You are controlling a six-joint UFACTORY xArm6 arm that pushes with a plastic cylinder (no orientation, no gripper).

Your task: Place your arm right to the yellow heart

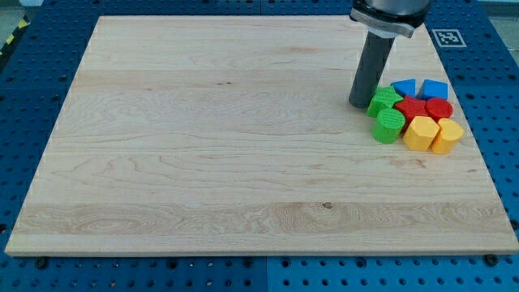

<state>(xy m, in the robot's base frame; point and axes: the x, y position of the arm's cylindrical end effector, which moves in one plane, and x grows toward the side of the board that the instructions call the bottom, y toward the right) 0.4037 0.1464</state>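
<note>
Two yellow blocks lie side by side at the lower right of a block cluster near the board's right edge. The left one [421,132] looks like a hexagon. The right one [447,136] looks like the yellow heart. My tip [359,105] rests on the board at the cluster's left side, next to the green star [384,100]. It is up and to the left of the yellow heart, with the green blocks between them.
The cluster also holds a green cylinder [389,126], a red star [411,108], a red round block [439,108], a blue triangle [404,88] and a blue cube [435,88]. The wooden board [203,146] ends just right of the cluster.
</note>
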